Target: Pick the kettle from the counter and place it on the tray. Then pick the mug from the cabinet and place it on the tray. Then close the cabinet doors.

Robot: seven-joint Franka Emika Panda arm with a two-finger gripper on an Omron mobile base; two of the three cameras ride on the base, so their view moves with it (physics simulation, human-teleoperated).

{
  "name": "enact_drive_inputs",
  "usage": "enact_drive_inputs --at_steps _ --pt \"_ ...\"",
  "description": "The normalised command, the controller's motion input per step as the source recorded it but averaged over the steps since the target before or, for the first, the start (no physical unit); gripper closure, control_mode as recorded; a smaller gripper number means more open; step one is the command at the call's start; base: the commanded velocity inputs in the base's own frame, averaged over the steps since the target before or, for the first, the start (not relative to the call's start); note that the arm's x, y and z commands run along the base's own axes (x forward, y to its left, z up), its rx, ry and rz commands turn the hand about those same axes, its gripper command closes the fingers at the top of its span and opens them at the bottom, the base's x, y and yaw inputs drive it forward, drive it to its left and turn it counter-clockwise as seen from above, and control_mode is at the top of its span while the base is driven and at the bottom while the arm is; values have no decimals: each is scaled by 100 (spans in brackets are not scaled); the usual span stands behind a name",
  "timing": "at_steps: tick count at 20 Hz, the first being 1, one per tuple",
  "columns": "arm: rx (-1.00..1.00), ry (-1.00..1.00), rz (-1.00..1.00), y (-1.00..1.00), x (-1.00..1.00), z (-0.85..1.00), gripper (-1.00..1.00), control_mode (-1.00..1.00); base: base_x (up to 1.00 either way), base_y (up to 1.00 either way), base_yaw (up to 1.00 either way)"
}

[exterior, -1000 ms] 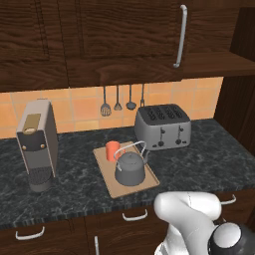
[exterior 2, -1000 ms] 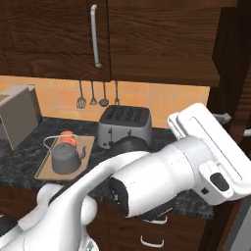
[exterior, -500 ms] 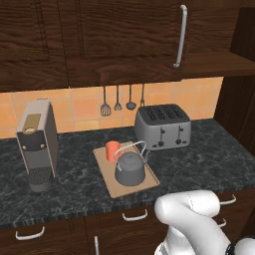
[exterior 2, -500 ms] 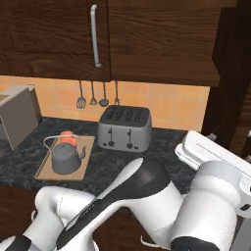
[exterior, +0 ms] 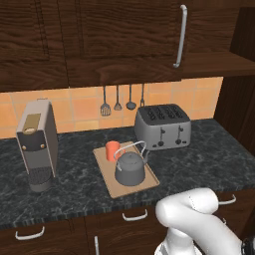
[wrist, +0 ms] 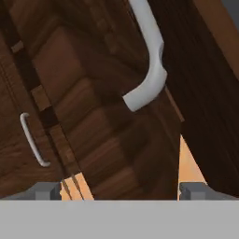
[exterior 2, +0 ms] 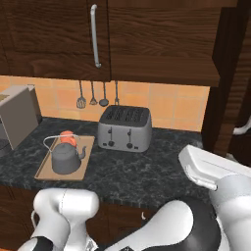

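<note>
Counter (exterior: 199, 164), dark marble: tray (exterior: 107, 175) left of the toaster (exterior: 163, 126), bearing kettle (exterior: 129, 169) and, just behind, mug (exterior: 113, 150). Left cabinet door above looks shut but the right one is open, so you aren't finished; gripper (wrist: 119, 190), fingers spread and empty, faces a door handle (wrist: 148, 65), and you still need to push the right door shut.

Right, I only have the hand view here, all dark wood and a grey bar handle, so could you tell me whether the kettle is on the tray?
Observer: Yes, in the left base view the kettle stands upright on the tray.
Operator: Thank you. And where is the mug?
Observer: The mug is on the tray too, at the corner behind the kettle, nearer the wall.
Operator: Good. Do the cabinet doors look shut from out there?
Observer: Only the left cabinet door looks shut; the right one is open, and the cabinet's inside shows.
</note>
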Motion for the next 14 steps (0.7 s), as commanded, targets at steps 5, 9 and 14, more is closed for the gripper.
enact_drive_inputs --at_steps 5,9,14 --pt "12 -14 31 33 46 67 -100 -100 0 0 0" --pt "6 -7 23 46 46 74 -100 -100 0 0 0" --pt "7 0 11 69 48 6 -100 -100 0 0 0"
